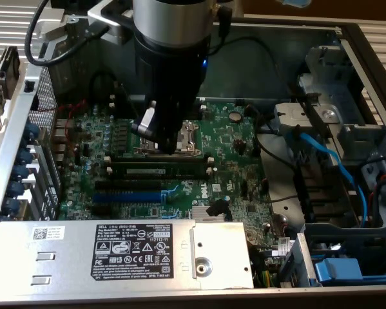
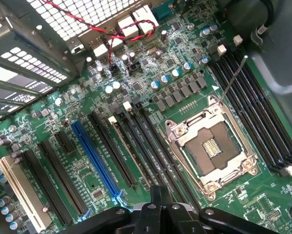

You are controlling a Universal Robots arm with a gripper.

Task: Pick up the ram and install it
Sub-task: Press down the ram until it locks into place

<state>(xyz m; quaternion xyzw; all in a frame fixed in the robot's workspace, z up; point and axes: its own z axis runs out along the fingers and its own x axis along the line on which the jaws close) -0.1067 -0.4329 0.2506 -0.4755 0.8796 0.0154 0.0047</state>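
The ram (image 1: 159,171) is a thin dark-green stick with a narrow white label. It lies lengthwise along the black memory slots, between the CPU socket (image 1: 186,132) and the blue expansion slot (image 1: 127,195), and looks set into a slot. My gripper (image 1: 170,143) hangs over the near edge of the socket, just behind the ram. Its black fingers (image 2: 158,202) are pressed together with nothing between them. Below them run the parallel black slots (image 2: 136,151), next to the open socket (image 2: 211,148) and the blue slot (image 2: 97,161).
A grey power supply (image 1: 115,254) with a black label covers the near edge of the case. Blue cables (image 1: 334,164) and a metal drive cage (image 1: 347,129) fill the exterior view's right. A perforated rear panel with red wires (image 2: 87,19) borders the board, and more memory slots (image 2: 253,112) lie beyond the socket.
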